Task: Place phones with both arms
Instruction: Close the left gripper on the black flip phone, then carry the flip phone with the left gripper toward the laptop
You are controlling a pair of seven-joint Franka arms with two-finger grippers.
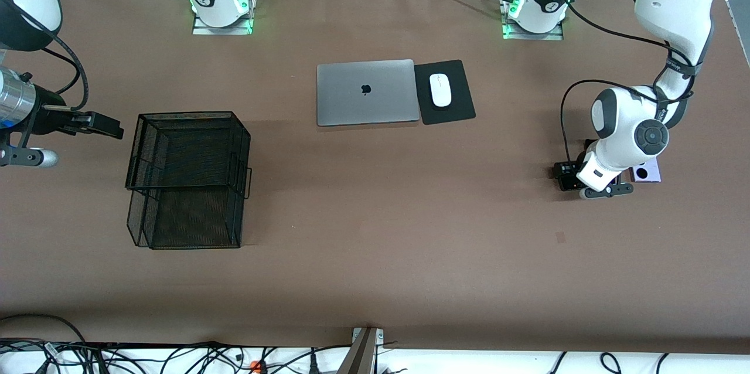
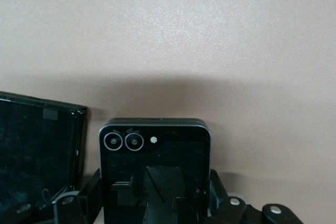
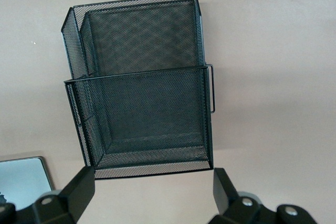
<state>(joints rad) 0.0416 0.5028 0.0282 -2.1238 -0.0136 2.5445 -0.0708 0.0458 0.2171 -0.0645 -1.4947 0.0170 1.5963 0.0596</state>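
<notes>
My left gripper [image 2: 155,195] is down at the table at the left arm's end, also in the front view [image 1: 571,176]. Its fingers [image 2: 88,195] rest against both sides of the dark grey flip phone [image 2: 155,163], which lies flat with two ringed lenses showing. The long black slab [image 2: 37,150] lies right beside it. The lavender-white phone [image 1: 645,173] lies beside the left hand, partly covered by it. My right gripper [image 3: 154,192] is open and empty, held over the table beside the black mesh basket [image 3: 142,87], at the right arm's end [image 1: 102,125].
The two-tier black mesh basket [image 1: 187,177] holds nothing. A shut silver laptop [image 1: 366,92] and a white mouse [image 1: 440,89] on a black pad [image 1: 454,110] lie mid-table near the arm bases. Cables run along the table's near edge.
</notes>
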